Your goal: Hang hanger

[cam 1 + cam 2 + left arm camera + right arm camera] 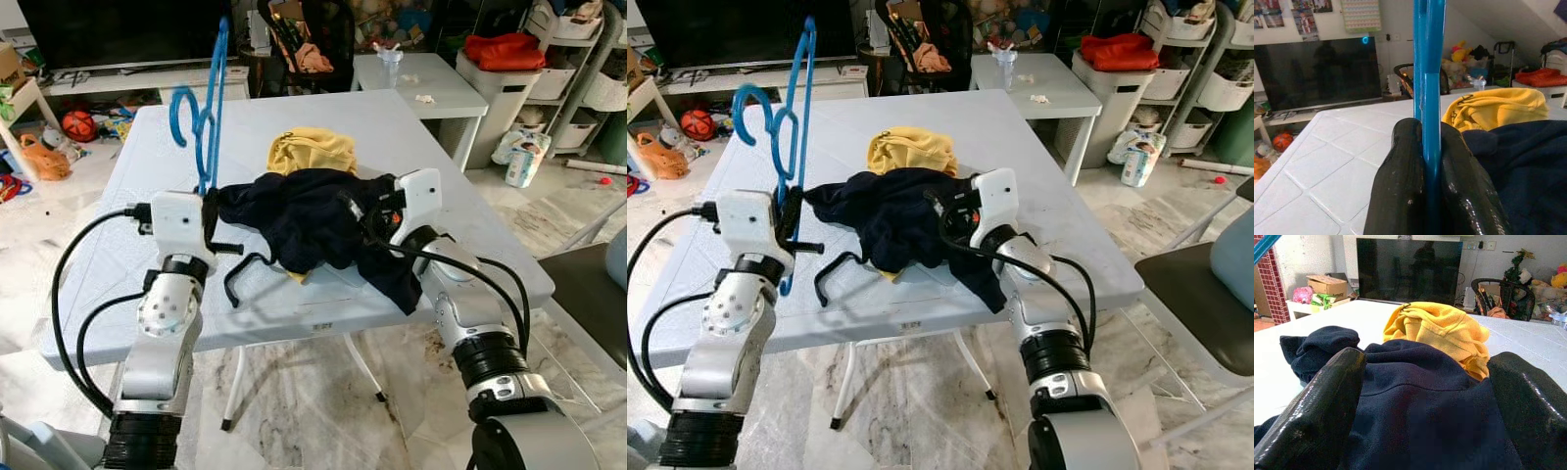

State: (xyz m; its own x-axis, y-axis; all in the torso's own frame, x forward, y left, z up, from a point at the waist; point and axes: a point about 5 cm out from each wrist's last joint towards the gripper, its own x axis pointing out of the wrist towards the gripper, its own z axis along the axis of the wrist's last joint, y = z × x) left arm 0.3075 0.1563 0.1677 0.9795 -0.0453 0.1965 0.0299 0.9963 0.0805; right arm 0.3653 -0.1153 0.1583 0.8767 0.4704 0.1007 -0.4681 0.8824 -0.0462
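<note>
So the left gripper (1427,161) has its two black fingers clamped tight on the thin blue plastic hanger (203,108), which sticks almost straight up over the near left part of the pale grey plastic folding desk (147,196), hook curling off to the left. The right gripper (1420,406) is spread wide, fingers on either side of the crumpled dark navy garment (313,220) lying in the middle of the desk near the front edge, part of it drooping over that edge. Can't tell if the fingers actually touch the cloth. A bunched-up yellow shirt (312,150) sits just behind the navy one, touching it. Past the desk there's a big black TV (118,29) and a smaller white side table (431,93) off to the right
</note>
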